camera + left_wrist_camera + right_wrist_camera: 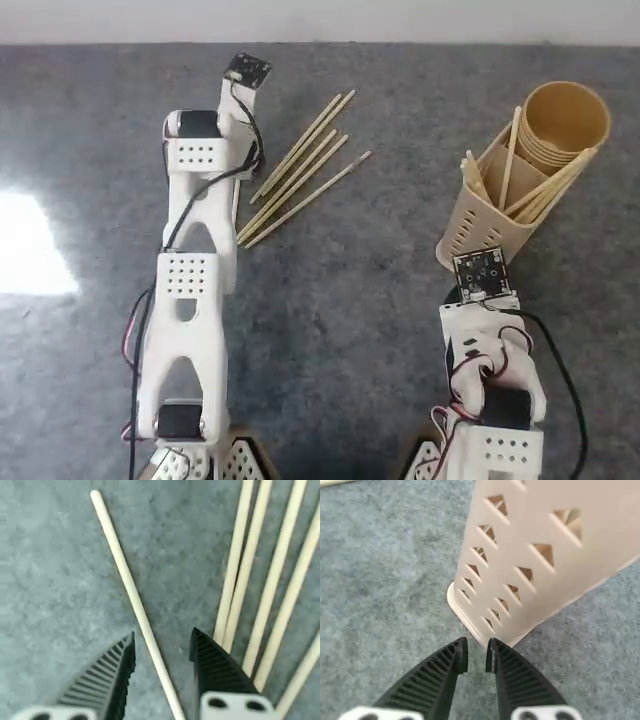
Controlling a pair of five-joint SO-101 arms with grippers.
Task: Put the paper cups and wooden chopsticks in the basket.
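Several wooden chopsticks (300,170) lie fanned out on the grey table beside the left arm (200,150). My left gripper (162,642) is open just above the table, with one chopstick (132,595) running between its fingers and untouched. The other chopsticks (270,580) lie off to one side. The beige perforated basket (490,225) stands at the right, holding stacked paper cups (565,120) and a few chopsticks (510,160). My right gripper (476,655) is shut on nothing, low and pointed at the foot of the basket (545,555).
The right arm's wrist (480,275) sits just in front of the basket. Open grey table (360,300) lies between the two arms. A bright glare patch (30,250) marks the table's left side.
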